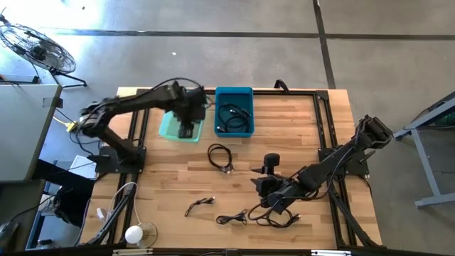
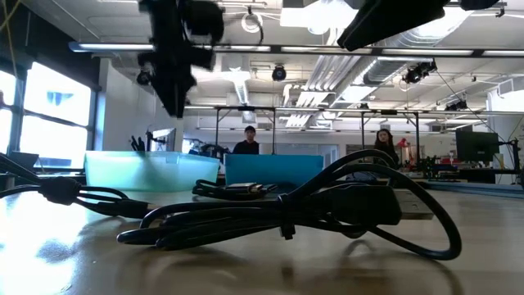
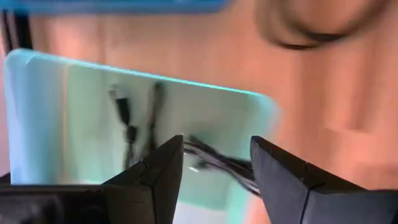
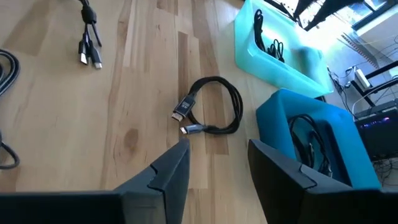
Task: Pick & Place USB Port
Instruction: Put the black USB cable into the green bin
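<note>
Overhead, we see the left gripper above the teal tray, jaws apart and empty; a black cable lies in the tray. Our right gripper, fingers parted and empty, hovers near loose cables.

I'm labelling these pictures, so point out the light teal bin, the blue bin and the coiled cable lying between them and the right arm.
light teal bin [image 1: 170,132], high view, bare floor
blue bin [image 1: 233,92], high view, far rim
coiled cable [image 4: 235,106], right wrist view, loop's outer curve
</note>
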